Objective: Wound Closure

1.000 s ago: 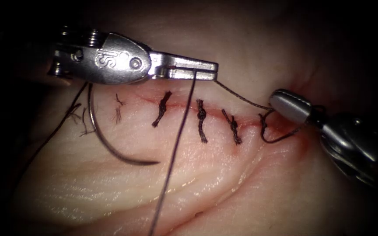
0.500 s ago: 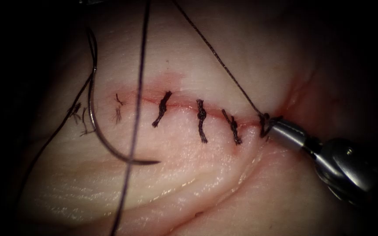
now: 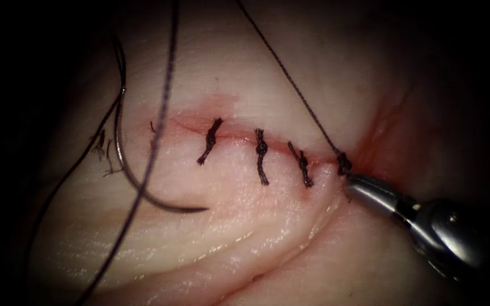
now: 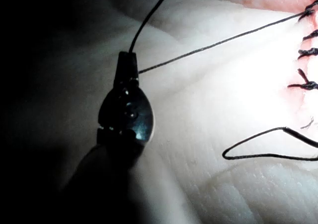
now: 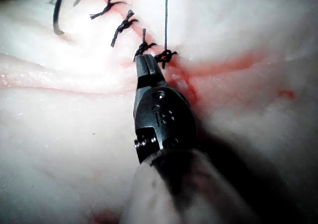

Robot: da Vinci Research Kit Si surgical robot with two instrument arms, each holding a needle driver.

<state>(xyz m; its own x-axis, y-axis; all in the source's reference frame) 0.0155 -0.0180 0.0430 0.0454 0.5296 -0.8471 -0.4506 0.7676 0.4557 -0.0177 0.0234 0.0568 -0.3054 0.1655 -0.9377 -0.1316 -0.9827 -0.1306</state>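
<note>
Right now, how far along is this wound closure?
Done: three knotted dark stitches cross the red cut in the pale pork tissue. In hand: a fourth knot sits at the cut's right end; the right arm's claw is shut on the dark braided thread there, the left arm's claw on its taut strand. The curved steel needle lies loose on the tissue, left of the stitches. Left: thread uncut.

Endoscope: above and in front, looking down on the cut (image 3: 239, 136).
Left wrist: very close, along its shaft toward the left claw (image 4: 127, 65).
Right wrist: very close, toward the right claw (image 5: 148, 67).
Shared: the stitches (image 3: 261, 156).
</note>
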